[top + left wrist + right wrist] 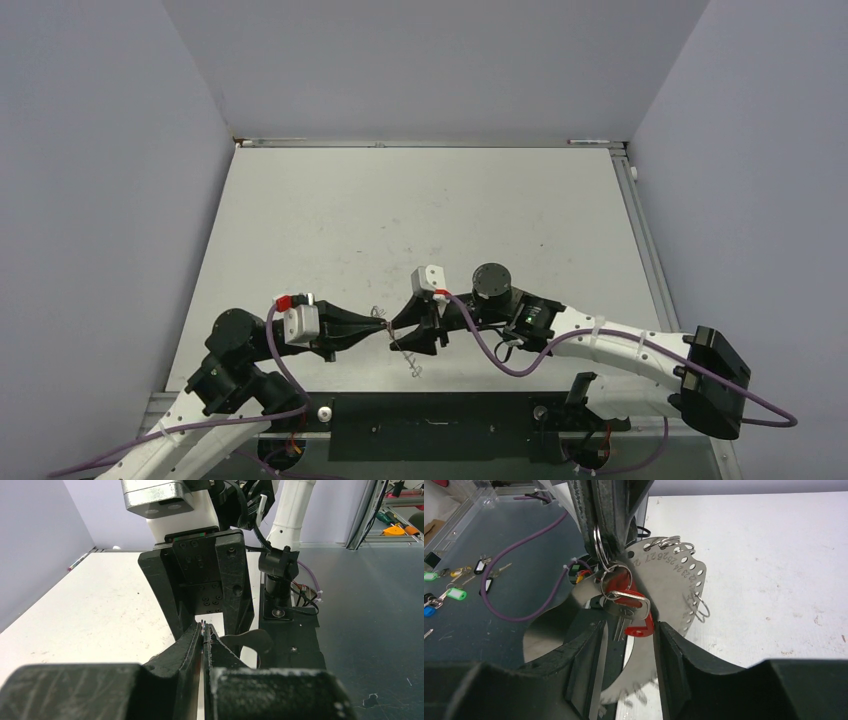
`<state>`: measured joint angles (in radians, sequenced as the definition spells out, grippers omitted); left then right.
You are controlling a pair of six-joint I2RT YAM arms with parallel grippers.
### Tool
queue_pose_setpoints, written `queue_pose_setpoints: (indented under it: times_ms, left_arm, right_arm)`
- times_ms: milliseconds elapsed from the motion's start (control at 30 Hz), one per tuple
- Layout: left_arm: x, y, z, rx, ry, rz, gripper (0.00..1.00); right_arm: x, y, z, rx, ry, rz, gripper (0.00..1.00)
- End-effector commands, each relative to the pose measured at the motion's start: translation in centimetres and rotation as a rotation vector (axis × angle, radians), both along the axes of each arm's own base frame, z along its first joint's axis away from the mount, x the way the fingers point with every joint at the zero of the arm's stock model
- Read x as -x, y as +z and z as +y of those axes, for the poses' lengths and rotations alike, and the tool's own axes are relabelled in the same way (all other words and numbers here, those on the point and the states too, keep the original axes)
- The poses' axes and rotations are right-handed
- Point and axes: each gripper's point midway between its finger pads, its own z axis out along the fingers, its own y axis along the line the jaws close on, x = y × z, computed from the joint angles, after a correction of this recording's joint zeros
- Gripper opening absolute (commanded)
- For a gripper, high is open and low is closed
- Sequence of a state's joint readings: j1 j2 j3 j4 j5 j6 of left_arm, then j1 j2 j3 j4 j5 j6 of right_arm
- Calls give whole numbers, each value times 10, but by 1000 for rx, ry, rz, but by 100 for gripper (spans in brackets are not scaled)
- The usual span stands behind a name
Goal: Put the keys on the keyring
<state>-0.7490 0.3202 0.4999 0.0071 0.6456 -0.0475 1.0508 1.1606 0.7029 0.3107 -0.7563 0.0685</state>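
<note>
The keyring [669,585] is held steady by a rim loop pinched in the pressed-together left gripper [203,630], just ahead of the spread right gripper [629,627], between whose fingers [586,652] the red key [621,585] hangs, apparently for threading.

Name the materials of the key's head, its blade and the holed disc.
The key head: glossy red, likely plastic. Its blade: silvery, reflective metal. The keyring disc: thin brushed sheet metal, probably steel, with punched holes and stamped numbers.
</note>
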Motion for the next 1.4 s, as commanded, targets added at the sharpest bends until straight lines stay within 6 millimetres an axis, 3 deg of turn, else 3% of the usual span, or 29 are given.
queue_pose_setpoints:
  times_ms: [0,100,333,700,933,967,1067,1133,1367]
  left_arm:
    - [-2,21,5,52,33,-56,0]
    - [-4,21,5,50,39,-55,0]
    - [-5,21,6,51,47,-56,0]
    - [-6,20,5,47,48,-52,0]
    - [-6,19,4,45,44,-52,0]
    - [-5,19,4,45,42,-51,0]
    - [-5,19,4,46,42,-53,0]
    - [-5,19,4,46,43,-53,0]
    - [-5,19,5,47,42,-54,0]
  right_arm:
    - [-1,17,5,-76,35,-35,42]
    - [-2,17,7,-81,42,-31,43]
    - [-7,10,7,-69,44,-19,18]
    - [-20,7,5,-61,12,-21,6]
    - [-32,2,-3,-38,-27,-25,5]
    - [-32,1,-5,-33,-29,-26,8]
    - [-28,-1,-10,-22,-7,-20,37]
    - [-20,-2,-12,-19,37,-15,50]
    - [-10,10,-14,-79,74,-3,58]
